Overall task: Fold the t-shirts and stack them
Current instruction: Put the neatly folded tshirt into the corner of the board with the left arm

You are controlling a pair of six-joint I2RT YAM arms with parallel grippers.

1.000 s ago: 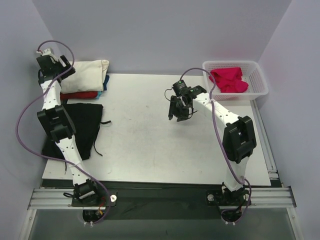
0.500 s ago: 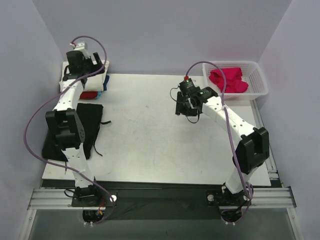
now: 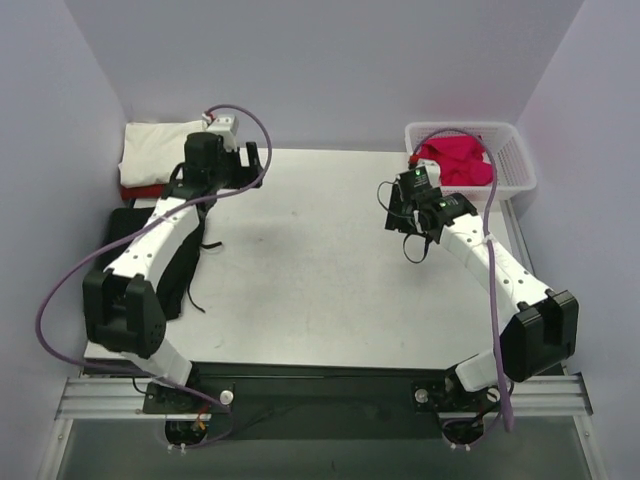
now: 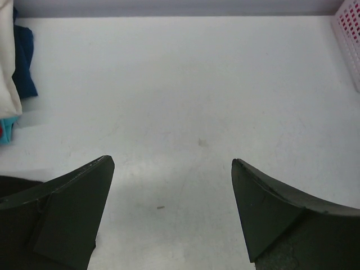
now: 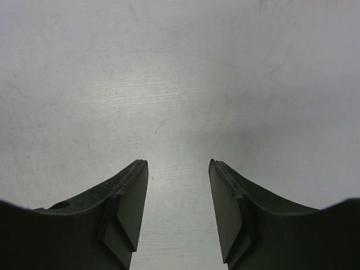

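Observation:
A folded cream-white t-shirt (image 3: 160,148) tops a stack at the back left, with a red one (image 3: 140,190) under it. In the left wrist view the cream shirt (image 4: 5,56), a blue one (image 4: 23,56) and a teal edge (image 4: 4,128) show at the left. A magenta-pink t-shirt (image 3: 455,160) lies in the white basket (image 3: 515,160). My left gripper (image 3: 250,160) is open and empty over bare table right of the stack (image 4: 171,162). My right gripper (image 3: 398,218) is open and empty over bare table left of the basket (image 5: 178,163).
A black cloth (image 3: 170,250) with loose strings lies on the table's left side, under the left arm. The basket's corner shows in the left wrist view (image 4: 351,39). Grey walls close in the back and both sides.
My left arm has swung from the back left corner, across the stack, to the right over the table. My right gripper has moved right and back toward the basket.

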